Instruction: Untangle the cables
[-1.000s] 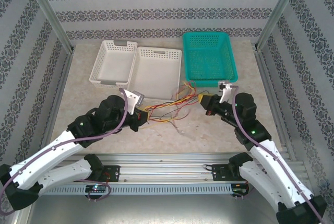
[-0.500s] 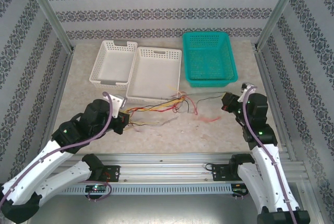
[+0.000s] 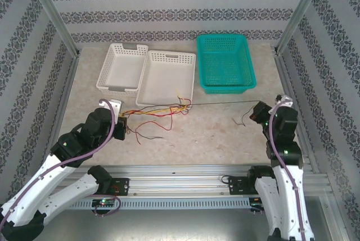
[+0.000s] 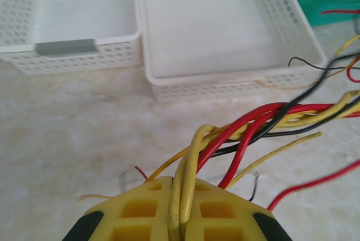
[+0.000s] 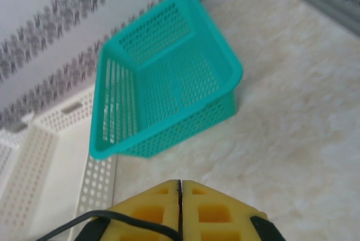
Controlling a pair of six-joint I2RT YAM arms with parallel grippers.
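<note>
Top external view, largest item first: the table [image 3: 225,134] carries the baskets, with bare marbled surface across the lower centre of the frame. Along its upper part you have three bins in a row: the larger white basket [image 3: 167,81] at centre, the teal basket [image 3: 225,64] to its right and the smaller white basket [image 3: 121,68] at upper left. I judge they stand ready to receive sorted strands.

The cables [image 3: 157,110] hang over the table left of centre, just below the larger white basket: red, yellow and dark strands, twisted together.

At middle left, the left gripper [image 3: 122,127] has its fingers pressed together on the end of the bunch. The left wrist view shows yellow strands entering the seam, so you are anchoring the bundle there.

At middle right, the right gripper [image 3: 257,112] is likewise clamped, pinching one black cable [image 3: 225,103], which runs taut and straight from the bunch. The arms being well apart suggests this strand is being drawn free.

No brands, labels or legible writing found.
</note>
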